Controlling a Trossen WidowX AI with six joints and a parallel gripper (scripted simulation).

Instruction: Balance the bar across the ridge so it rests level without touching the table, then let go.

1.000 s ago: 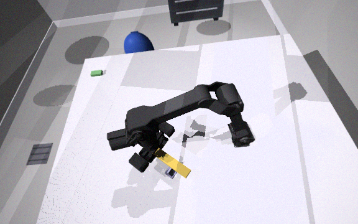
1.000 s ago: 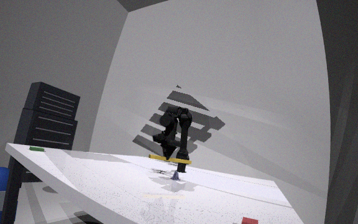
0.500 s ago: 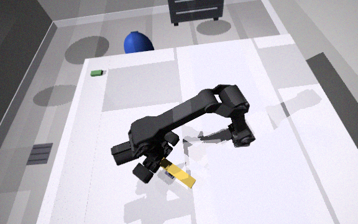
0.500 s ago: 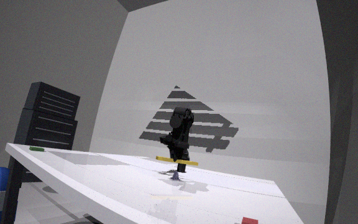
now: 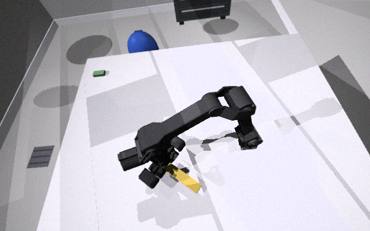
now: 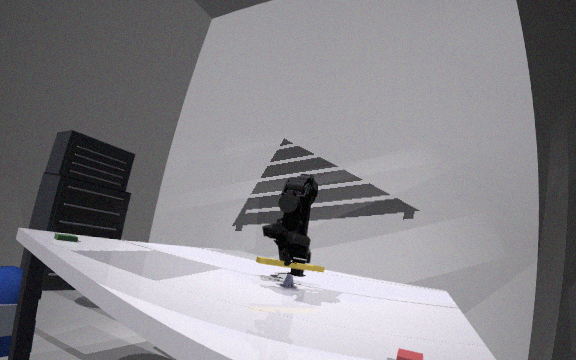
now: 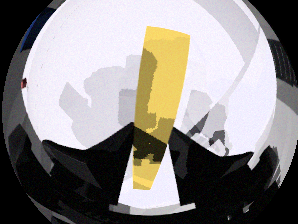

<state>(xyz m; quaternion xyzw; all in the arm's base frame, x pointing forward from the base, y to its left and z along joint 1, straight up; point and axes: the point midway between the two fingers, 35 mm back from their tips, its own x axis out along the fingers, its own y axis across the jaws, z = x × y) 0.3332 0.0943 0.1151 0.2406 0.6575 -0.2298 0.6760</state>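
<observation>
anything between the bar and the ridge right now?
Nothing visible. The pincer is shut on the yellow bar, which hangs just above the small ridge with only open air between them. The green block and red block sit far off on the table.

Matte black arm of blocky links and rounded cylindrical joints, dark claw, no markings.
</observation>
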